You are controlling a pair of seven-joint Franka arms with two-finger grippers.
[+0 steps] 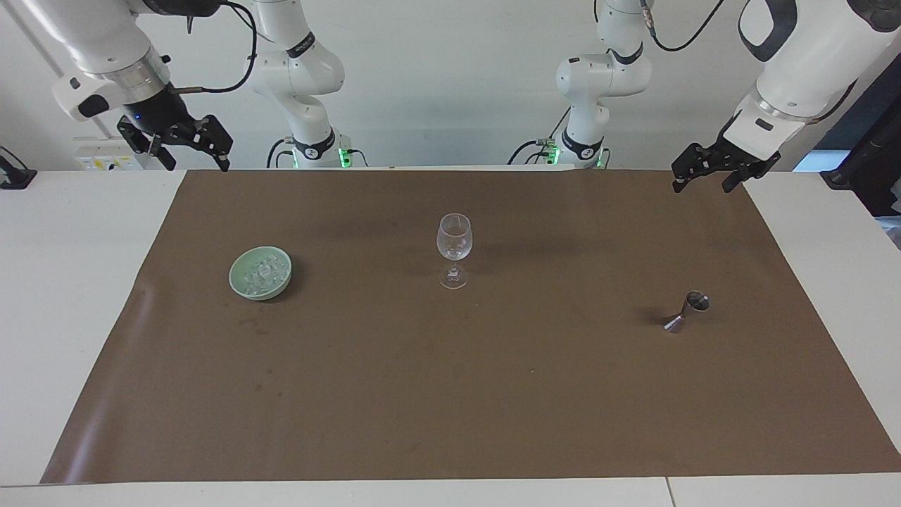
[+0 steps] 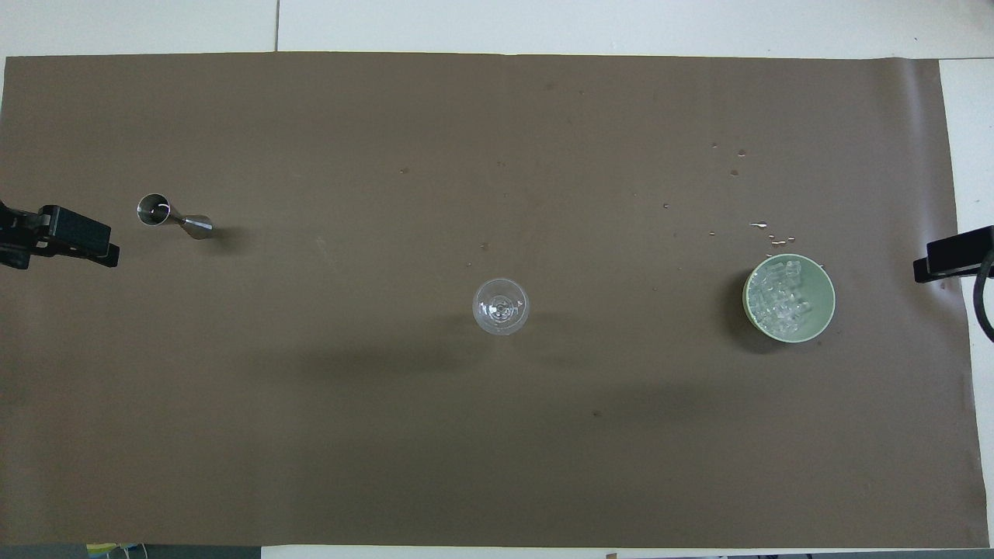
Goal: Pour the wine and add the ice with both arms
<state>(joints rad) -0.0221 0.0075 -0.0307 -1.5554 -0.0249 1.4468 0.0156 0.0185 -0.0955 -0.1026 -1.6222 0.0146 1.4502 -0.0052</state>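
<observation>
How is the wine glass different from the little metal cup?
The glass is clear and tall; the metal cup is shiny steel and shorter. The glass stands mid-mat; the cup stands toward the left arm's end, farther from the robots. Both stand upright on the brown mat, untouched.

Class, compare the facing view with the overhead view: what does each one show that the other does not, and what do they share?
Only the facing view shows the arms' bases, the wall, and the wine glass side-on with its stem. Only the overhead view shows droplets on the brown mat beside the green bowl. Both show the glass, the ice in the bowl, the metal jigger, and the open, empty left gripper and right gripper, both waiting.
</observation>
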